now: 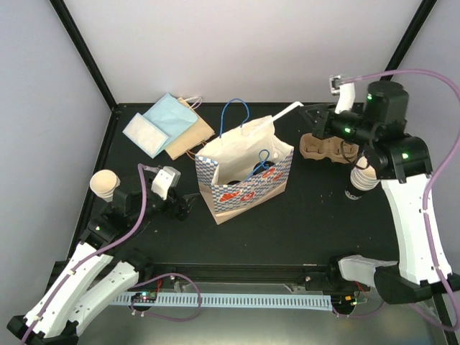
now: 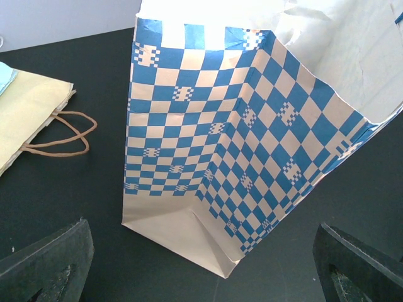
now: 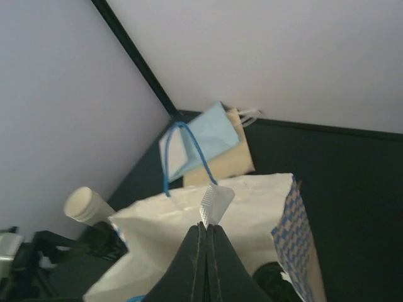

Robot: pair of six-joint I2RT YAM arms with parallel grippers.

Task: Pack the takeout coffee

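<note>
Blue-checked bag [image 2: 208,145] beside spread left end effector [image 2: 203,277]; stir stick [image 3: 214,202] in pinch of right end effector [image 3: 206,228]

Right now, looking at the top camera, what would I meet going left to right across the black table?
Cream-tan paper cup → flat pale-blue and tan paper bags → upright blue-checked paper bag → brown moulded-pulp cup tray.
</note>
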